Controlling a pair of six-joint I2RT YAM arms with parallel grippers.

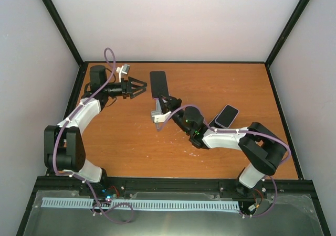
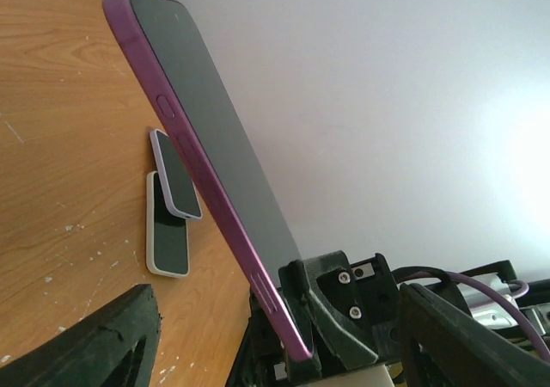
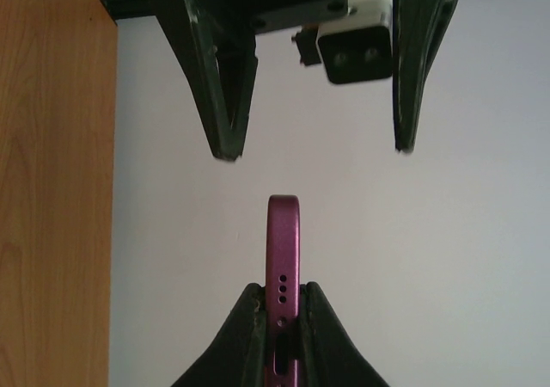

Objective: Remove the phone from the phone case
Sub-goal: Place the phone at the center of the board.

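Note:
The phone (image 1: 158, 83), dark-screened and in a magenta phone case (image 3: 284, 232), is held up off the table. My right gripper (image 1: 164, 100) is shut on its lower end, with a black finger (image 3: 245, 335) pressed to each face of the case. In the left wrist view the cased phone (image 2: 215, 155) slants up from the right gripper's fingers (image 2: 331, 305). My left gripper (image 1: 140, 87) stands open just left of the phone. Its fingertips (image 3: 222, 142) are spread wide beyond the case's free end and touch nothing.
Two more phones lie stacked on the wooden table (image 1: 121, 136) at the right: one with a lavender rim (image 1: 227, 115) on top of one in a white case (image 2: 168, 232). Black frame posts and pale walls close in the table.

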